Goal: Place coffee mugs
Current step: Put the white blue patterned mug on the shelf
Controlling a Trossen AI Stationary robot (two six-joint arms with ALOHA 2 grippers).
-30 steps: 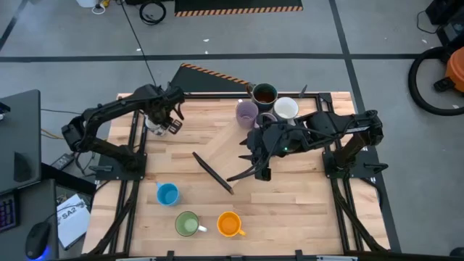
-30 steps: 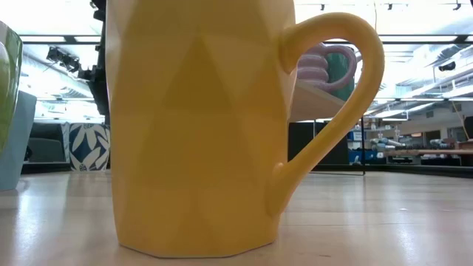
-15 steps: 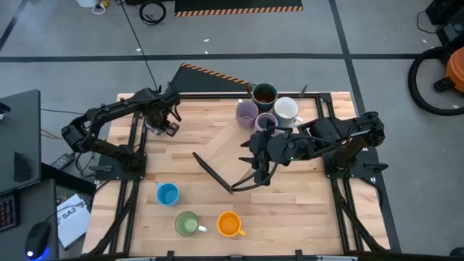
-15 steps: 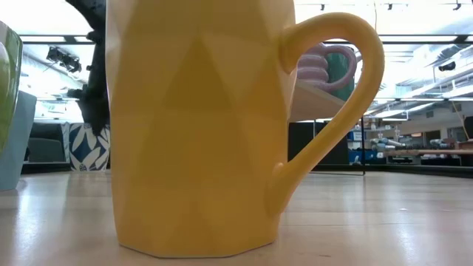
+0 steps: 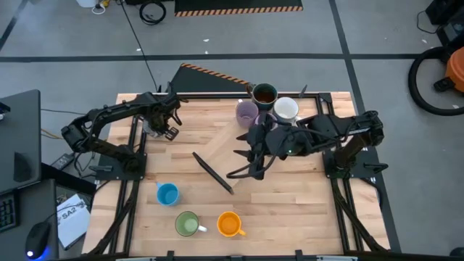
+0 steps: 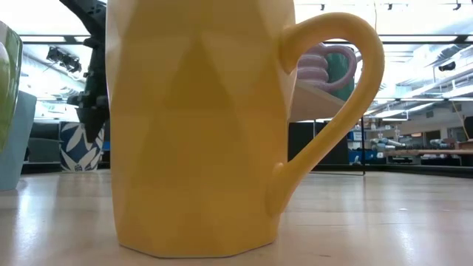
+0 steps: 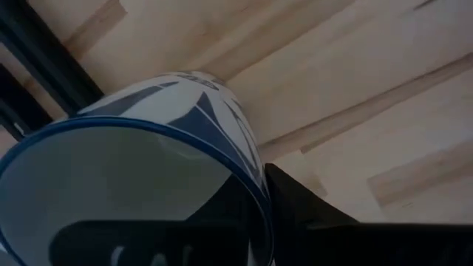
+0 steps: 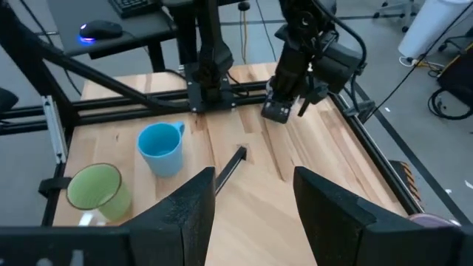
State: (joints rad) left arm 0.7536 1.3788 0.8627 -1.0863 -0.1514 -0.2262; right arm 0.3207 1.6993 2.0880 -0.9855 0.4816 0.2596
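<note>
A white mug with a blue leaf pattern point(image 7: 177, 103) stands on its base at the table's far left, also seen in the low view point(image 6: 76, 145). My left gripper point(image 5: 161, 125) points down and is shut on it. My right gripper point(image 5: 248, 168) hangs open above the table's middle with nothing between its fingers point(image 8: 255, 214). Blue point(image 5: 167, 193), green point(image 5: 188, 224) and orange point(image 5: 229, 224) mugs stand at the near side. Lilac point(image 5: 246, 112), dark point(image 5: 264, 94) and white point(image 5: 286, 109) mugs stand at the far side. My left gripper holds the patterned mug by its wall at the rim point(image 7: 255, 185), one finger inside the mug and one finger point(image 7: 299, 210) outside. The fingers come from above, pointing down. The mug stands upright with its base on the table point(image 6: 76, 168).
A dark bar point(image 5: 212, 172) lies slanting on the wood near the middle, under my right gripper. Black frame rails point(image 5: 134, 145) run along the left and right sides. In the low view the orange mug point(image 6: 192, 125) fills the foreground. Bare wood point(image 5: 290, 203) lies at the near right.
My left gripper has come down over the patterned mug, which has shifted a little on the table. My right gripper has turned a little at the wrist while staying above the table's middle.
</note>
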